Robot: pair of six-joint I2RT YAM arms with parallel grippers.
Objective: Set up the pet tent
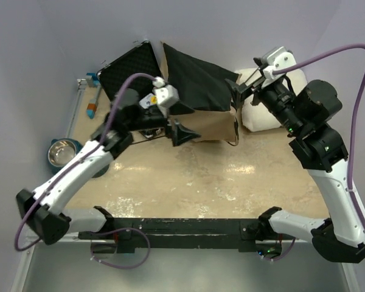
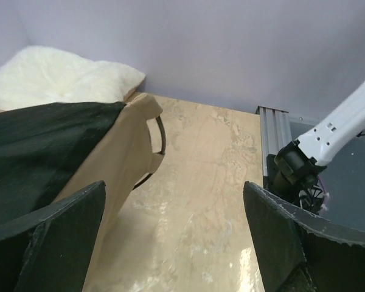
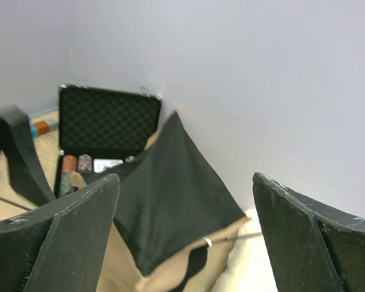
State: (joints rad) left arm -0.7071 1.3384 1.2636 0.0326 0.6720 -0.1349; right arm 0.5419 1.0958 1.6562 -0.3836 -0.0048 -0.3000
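The pet tent (image 1: 201, 91) lies toward the table's (image 1: 219, 182) back — case (image 1: 128, 67) behind-left of it, pillow (image 1: 274, 109) just right.

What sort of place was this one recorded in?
Probably a lab test cell: left arm and right arm bolted to a rail, plain walls boxing in the table, stray props like a metal bowl.

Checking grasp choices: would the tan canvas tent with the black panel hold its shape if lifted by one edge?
Probably not: the tan canvas tent sags in folds, so it would likely droop. It seems light, being mostly thin cloth. Its thin dark pole might spring back.
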